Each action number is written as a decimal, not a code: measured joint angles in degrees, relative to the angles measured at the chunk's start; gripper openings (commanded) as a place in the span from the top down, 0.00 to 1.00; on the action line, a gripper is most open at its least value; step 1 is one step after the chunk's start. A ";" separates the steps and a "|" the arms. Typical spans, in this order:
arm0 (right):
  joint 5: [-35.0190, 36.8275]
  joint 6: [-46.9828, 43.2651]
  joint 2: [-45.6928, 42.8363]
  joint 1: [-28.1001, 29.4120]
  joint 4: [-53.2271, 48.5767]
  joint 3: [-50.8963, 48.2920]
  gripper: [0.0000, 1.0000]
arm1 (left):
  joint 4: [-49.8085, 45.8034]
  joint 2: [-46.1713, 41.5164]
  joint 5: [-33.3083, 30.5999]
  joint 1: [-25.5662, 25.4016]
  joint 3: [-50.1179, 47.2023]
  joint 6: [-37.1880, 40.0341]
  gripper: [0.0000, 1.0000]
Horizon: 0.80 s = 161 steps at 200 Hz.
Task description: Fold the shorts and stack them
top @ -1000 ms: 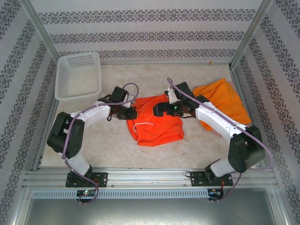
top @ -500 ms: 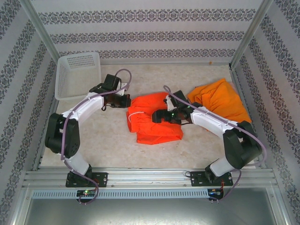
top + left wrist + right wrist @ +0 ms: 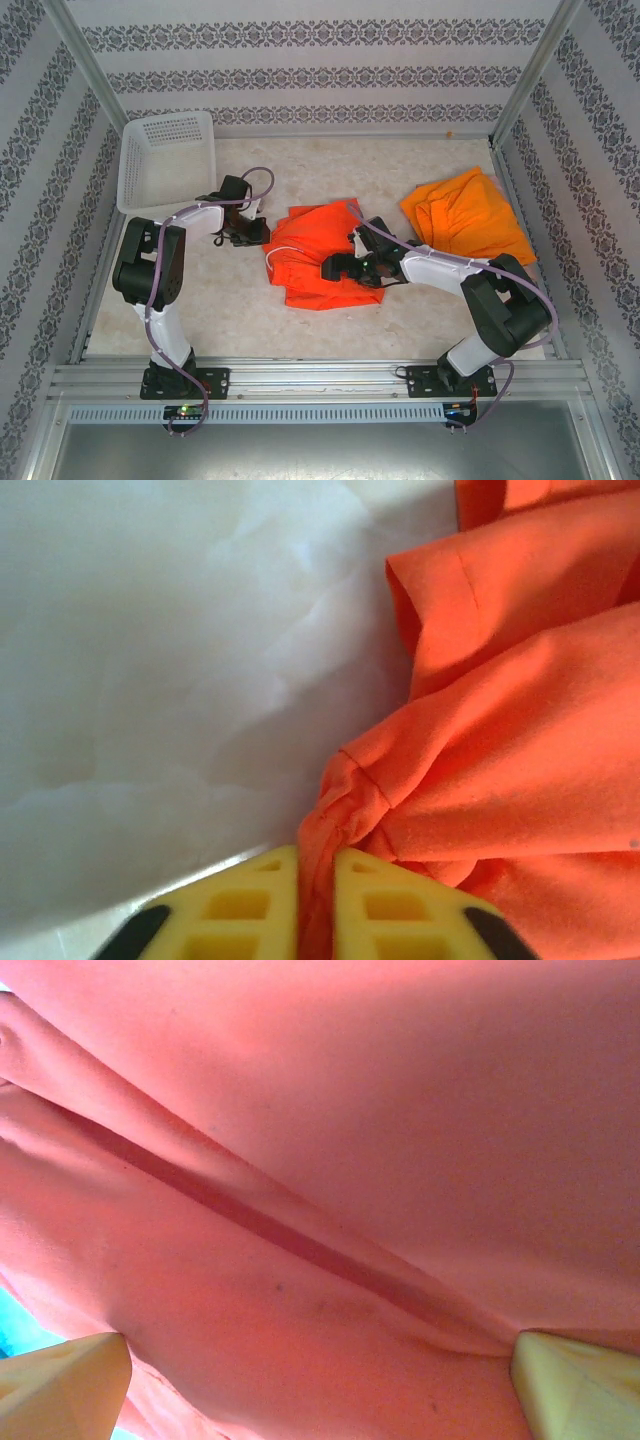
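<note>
A red-orange pair of shorts [image 3: 318, 258] lies crumpled at the table's middle, a white drawstring showing at its left side. My left gripper [image 3: 256, 232] sits at the cloth's left edge. In the left wrist view its yellow fingers [image 3: 240, 905] stand nearly together, and the left gripper [image 3: 317, 858] pinches a bunched edge of the shorts [image 3: 500, 730]. My right gripper [image 3: 335, 268] lies low over the shorts' near half. Seen from the right wrist, the right gripper [image 3: 315, 1352] is open, its fingertips [image 3: 70, 1380] wide apart with the shorts' cloth [image 3: 330, 1160] spanning between them. A lighter orange pair [image 3: 462, 222] lies bunched at the right.
A white perforated basket [image 3: 168, 160] stands at the back left, just beyond the left arm. Metal frame posts and patterned walls close in the table on three sides. Bare marbled tabletop [image 3: 200, 310] shows in front of the shorts.
The left gripper kept to the shorts' left edge while its arm folded in. The right gripper slid nearer over the cloth, uncovering the lighter orange pair. The shorts shifted slightly left.
</note>
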 measured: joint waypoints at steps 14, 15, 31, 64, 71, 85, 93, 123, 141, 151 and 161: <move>-0.35 -0.02 -0.24 -0.02 -0.52 0.50 0.02 | 0.04 -0.26 0.02 0.15 0.39 -0.35 0.52; -0.35 -0.02 -0.24 0.00 -0.61 0.57 0.02 | 0.07 -0.28 0.04 0.15 0.39 -0.50 0.52; -0.76 -0.20 -1.18 -0.02 -2.25 2.56 0.02 | 0.46 -3.54 0.68 0.42 -0.61 -1.60 0.40; -0.98 -0.63 -4.46 -1.05 -4.57 10.67 0.02 | 4.39 -22.25 4.98 0.26 -9.16 -6.16 0.35; -1.03 -0.79 -4.44 -1.64 -4.81 13.07 0.02 | 5.25 -25.81 5.92 0.11 -10.97 -7.21 0.35; -1.05 -1.25 -3.63 -2.82 -5.77 17.53 0.02 | 6.56 -31.23 7.45 -0.66 -14.75 -9.25 0.35; -1.07 -1.79 -2.51 -3.39 -6.34 20.11 0.02 | 7.32 -33.03 8.13 -1.53 -17.14 -10.47 0.35; -1.29 -3.13 4.17 -4.24 -7.98 28.13 0.02 | 8.74 -34.38 9.01 -4.76 -26.93 -14.95 0.38; -2.36 -3.32 8.96 -4.55 -8.85 31.56 0.02 | 10.49 -34.01 9.64 -5.35 -31.45 -18.01 0.40; -2.86 -3.30 11.61 -4.59 -9.18 33.24 0.02 | 11.98 -33.53 9.97 -5.35 -32.81 -19.34 0.41; -3.39 -3.28 14.14 -4.59 -9.38 34.77 0.02 | 13.92 -32.74 10.58 -5.38 -33.70 -20.92 0.42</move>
